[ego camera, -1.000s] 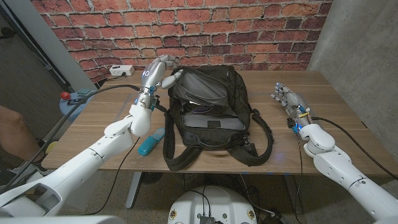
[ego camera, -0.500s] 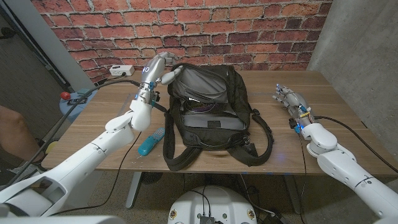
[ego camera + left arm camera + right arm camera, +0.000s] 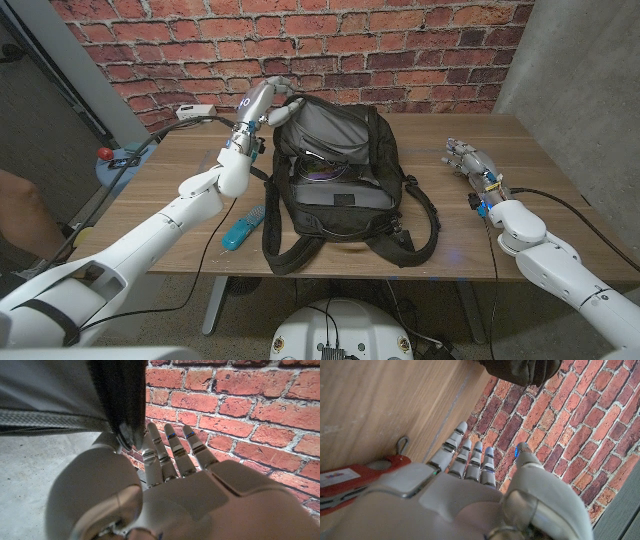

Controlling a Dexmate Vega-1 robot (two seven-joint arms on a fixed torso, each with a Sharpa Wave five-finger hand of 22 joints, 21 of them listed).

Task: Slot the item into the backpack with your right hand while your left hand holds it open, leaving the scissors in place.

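Black backpack (image 3: 335,185) lies mid-counter (image 3: 150,200), its top flap lifted at the far rim by the left hand (image 3: 262,100); the left wrist view shows the rim pinched between thumb and fingers (image 3: 160,455), and dark contents sit inside, not identifiable. A teal brush (image 3: 243,228) lies just left of the backpack. Right of the backpack, the right hand (image 3: 468,160) holds nothing, fingers straight and slightly apart; the right wrist view shows red-handled scissors (image 3: 355,477) beside it.
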